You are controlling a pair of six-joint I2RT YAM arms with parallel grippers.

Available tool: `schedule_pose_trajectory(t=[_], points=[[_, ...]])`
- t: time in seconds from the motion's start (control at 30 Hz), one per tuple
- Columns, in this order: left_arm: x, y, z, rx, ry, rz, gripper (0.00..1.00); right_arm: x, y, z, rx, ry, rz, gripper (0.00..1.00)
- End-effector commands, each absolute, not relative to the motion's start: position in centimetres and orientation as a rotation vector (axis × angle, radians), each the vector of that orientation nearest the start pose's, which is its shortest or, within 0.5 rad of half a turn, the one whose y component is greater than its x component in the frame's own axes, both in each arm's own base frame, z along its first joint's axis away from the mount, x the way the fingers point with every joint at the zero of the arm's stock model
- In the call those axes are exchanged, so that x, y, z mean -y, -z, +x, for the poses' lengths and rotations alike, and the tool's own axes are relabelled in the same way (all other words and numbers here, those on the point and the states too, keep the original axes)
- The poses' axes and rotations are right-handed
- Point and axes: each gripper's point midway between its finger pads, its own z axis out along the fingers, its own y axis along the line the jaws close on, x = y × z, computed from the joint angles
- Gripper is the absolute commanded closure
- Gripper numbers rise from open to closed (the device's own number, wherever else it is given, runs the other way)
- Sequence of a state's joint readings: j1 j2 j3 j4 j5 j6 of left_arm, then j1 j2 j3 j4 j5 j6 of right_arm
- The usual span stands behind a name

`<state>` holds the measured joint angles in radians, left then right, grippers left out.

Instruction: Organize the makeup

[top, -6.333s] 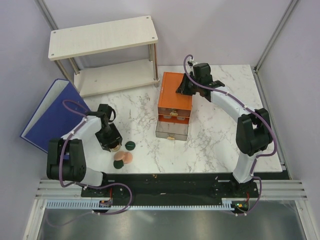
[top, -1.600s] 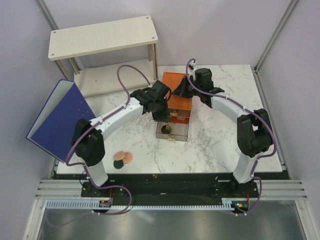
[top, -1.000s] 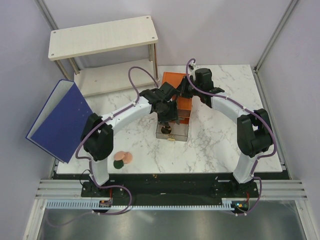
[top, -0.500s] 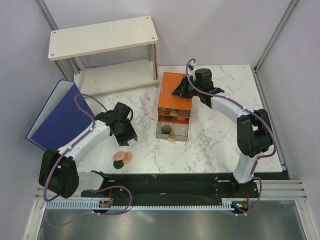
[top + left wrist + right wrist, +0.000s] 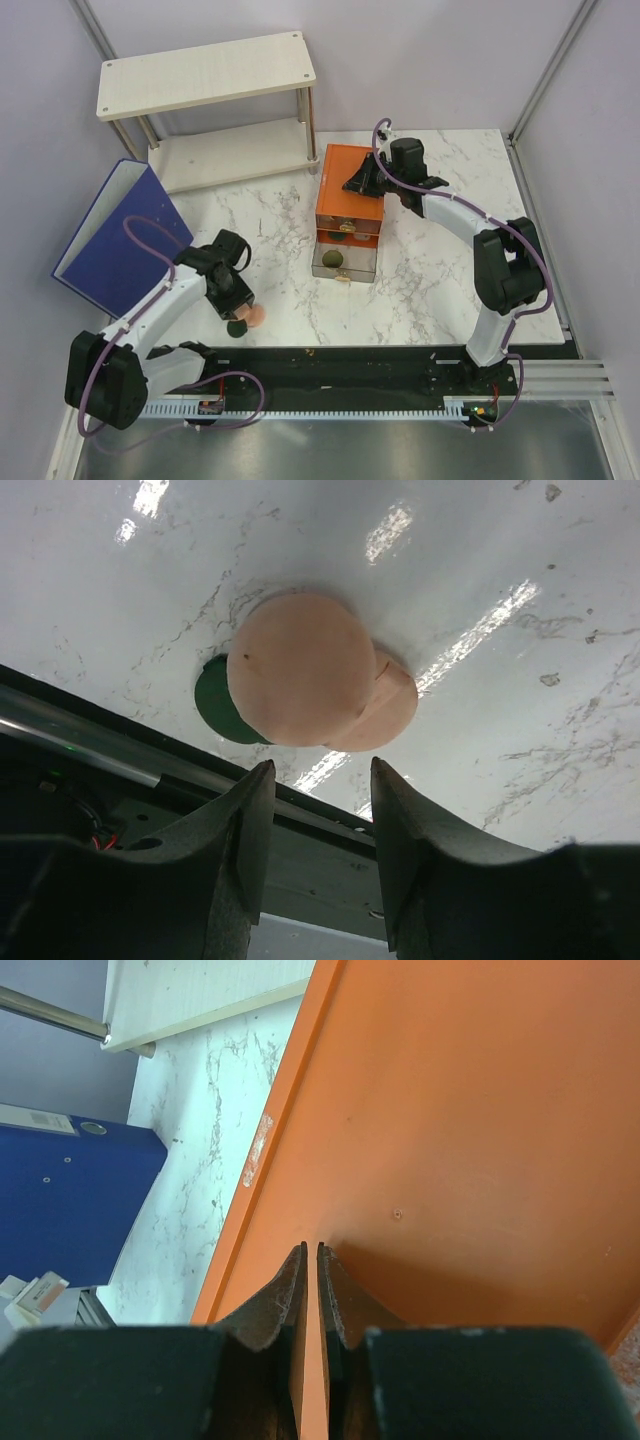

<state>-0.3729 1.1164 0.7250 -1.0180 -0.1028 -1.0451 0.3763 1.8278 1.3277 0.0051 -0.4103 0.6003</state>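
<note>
A peach disc [image 5: 295, 670] lay on the desk [image 5: 430, 270] well to the front-left of the drawer box [image 5: 338, 188], near the desk's front edge. It overlapped a second peach disc [image 5: 392, 705] on one side and a dark green compact [image 5: 215, 708] on the other; all three touched in one small cluster. Another dark green compact [image 5: 334, 260] sat inside the clear lower drawer [image 5: 343, 268], which was pulled out at the front of the drawer box. The drawer above it was also open, but its small contents could not be made out.

The left tool [image 5: 320, 768] hung just above the cluster, on its front side, with its fingers [image 5: 245, 830] spread wide and holding nothing. The left arm [image 5: 165, 300] was folded low, its elbow toward the front-left corner, far left of the drawer box, and its wrist pointed down at the discs.

The right tool [image 5: 310, 1248] was closed narrow, holding nothing, its fingertips over the flat top of the drawer box. The right arm [image 5: 455, 215] arched from its base at the front, right of the drawer box, over to the box's back right.

A blue binder [image 5: 110, 235] stood open far left of the drawer box, and a white shelf [image 5: 205, 72] stood behind and left of it.
</note>
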Motion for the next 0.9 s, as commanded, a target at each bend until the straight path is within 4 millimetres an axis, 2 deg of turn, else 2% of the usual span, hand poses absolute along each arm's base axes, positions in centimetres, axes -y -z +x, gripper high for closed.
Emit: schedule_pose_trajectory(t=[0.0,0.3,0.4,0.5,0.6,0.63,0.67,0.87], points=[[6.8,-5.5,15.3,-2.752,-0.077,-1.087,0.50,-26.6,-13.0,42.5,-2.313,-0.966,0.000,0.84],[6.8,-3.1,15.5,-2.820,-0.125,-1.063,0.51,-26.6,-12.8,42.3,-2.321,-0.971,0.005,0.84],[6.9,-2.4,15.6,-2.838,-0.126,-1.058,0.53,-26.6,-12.7,42.4,-2.320,-0.969,0.002,0.84],[7.0,-2.0,16.1,-2.849,-0.135,-1.030,0.63,-26.6,-12.7,42.4,-2.320,-0.970,0.003,0.84],[7.0,-2.1,16.7,-2.855,-0.143,-0.993,0.81,-26.7,-12.8,42.4,-2.317,-0.971,0.001,0.84],[7.1,-2.3,17.1,-2.853,-0.136,-0.977,0.92,-26.6,-12.8,42.4,-2.317,-0.971,0.002,0.84],[7.1,-2.4,17.4,-2.849,-0.141,-0.968,0.97,-26.6,-12.8,42.4,-2.317,-0.968,0.002,0.84],[8.2,-4.1,20.3,-2.832,-0.069,-0.879,0.98,-26.6,-12.7,42.4,-2.320,-0.967,0.007,0.84]])
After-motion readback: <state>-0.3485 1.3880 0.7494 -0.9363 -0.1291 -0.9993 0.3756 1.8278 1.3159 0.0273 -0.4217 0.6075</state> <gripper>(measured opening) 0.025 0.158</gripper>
